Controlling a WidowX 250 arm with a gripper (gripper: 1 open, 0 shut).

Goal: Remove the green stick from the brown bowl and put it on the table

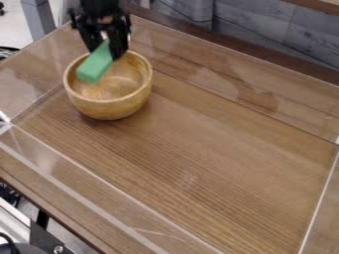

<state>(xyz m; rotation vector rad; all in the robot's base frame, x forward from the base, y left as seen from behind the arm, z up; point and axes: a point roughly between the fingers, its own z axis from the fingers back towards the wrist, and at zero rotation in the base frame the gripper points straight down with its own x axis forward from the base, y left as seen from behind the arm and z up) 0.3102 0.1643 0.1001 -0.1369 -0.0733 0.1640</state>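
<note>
The end effector (102, 45) is clamped on the upper end of the green stick (97, 65), a flat light-green bar hanging tilted over the brown bowl (109, 87), near the counter's (212, 149) far-left corner. The arm points straight down.

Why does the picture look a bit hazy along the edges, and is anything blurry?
Camera view: the haze is pale glare on the clear plastic walls around the table; the gripper and green stick look slightly soft; the brown bowl and wood grain are fairly sharp.
</note>
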